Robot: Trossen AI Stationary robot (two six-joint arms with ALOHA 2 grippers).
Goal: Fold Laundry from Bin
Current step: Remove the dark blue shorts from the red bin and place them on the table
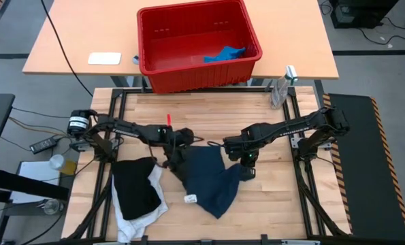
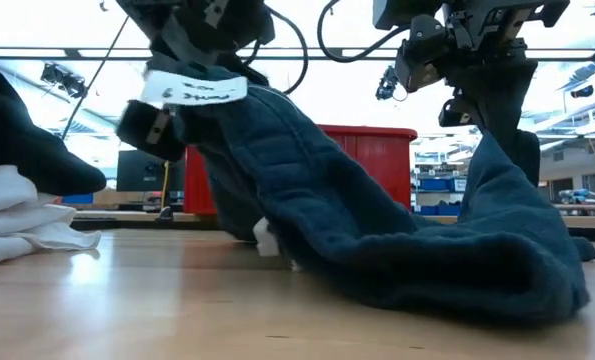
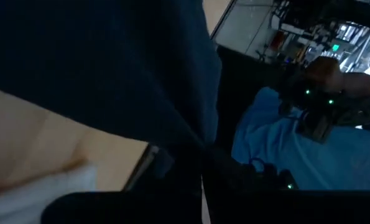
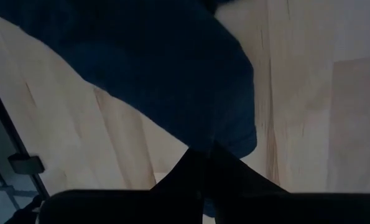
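I have both hands pinching the dark navy garment (image 1: 212,180), which hangs between them over the table (image 1: 284,204), its lower part draped on the wood on the side away from the bin (image 1: 199,44). My left hand (image 1: 176,158) grips one upper corner and my right hand (image 1: 246,162) grips the other; in the low view the cloth rises to each of them in a taut peak, with its white tag (image 2: 195,90) up by one grip. Beside the navy piece, also away from the bin, the black garment (image 1: 135,187) lies over the white garment (image 1: 137,221) in a flat stack, both folded as far as I can judge. The small bright blue garment (image 1: 224,54) is the only piece I see inside the bin. So I reckon most of the unloading is done, and the folding itself is well under way.
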